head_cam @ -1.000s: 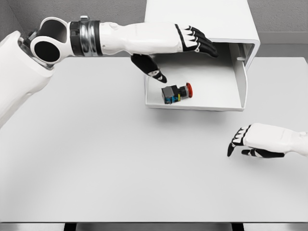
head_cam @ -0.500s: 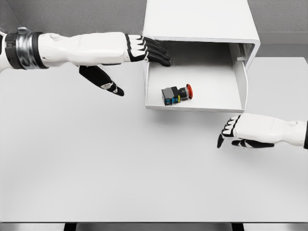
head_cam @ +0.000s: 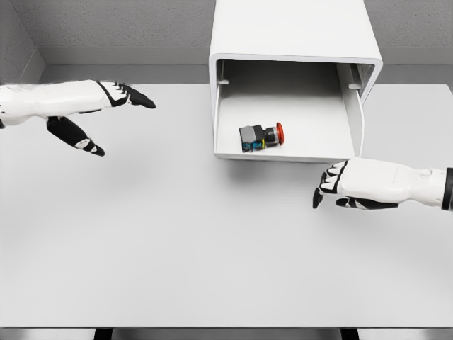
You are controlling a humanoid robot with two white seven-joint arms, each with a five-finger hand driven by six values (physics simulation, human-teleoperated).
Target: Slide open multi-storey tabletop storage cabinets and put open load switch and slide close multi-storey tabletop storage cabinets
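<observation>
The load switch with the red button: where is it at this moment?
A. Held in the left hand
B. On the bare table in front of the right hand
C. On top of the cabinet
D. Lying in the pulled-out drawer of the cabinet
D: the load switch lies on the floor of the open drawer of the cabinet, and neither the left hand nor the right hand touches it.

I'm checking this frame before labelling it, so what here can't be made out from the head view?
- Load switch in the drawer: too small to read its markings or switch position.
- Cabinet: top cut off by the picture's upper edge; other storeys unseen.
- Left hand: arm cut off at the left edge.
- Right hand: palm side faces down, hidden; whether its fingertips touch the table is unclear.
</observation>
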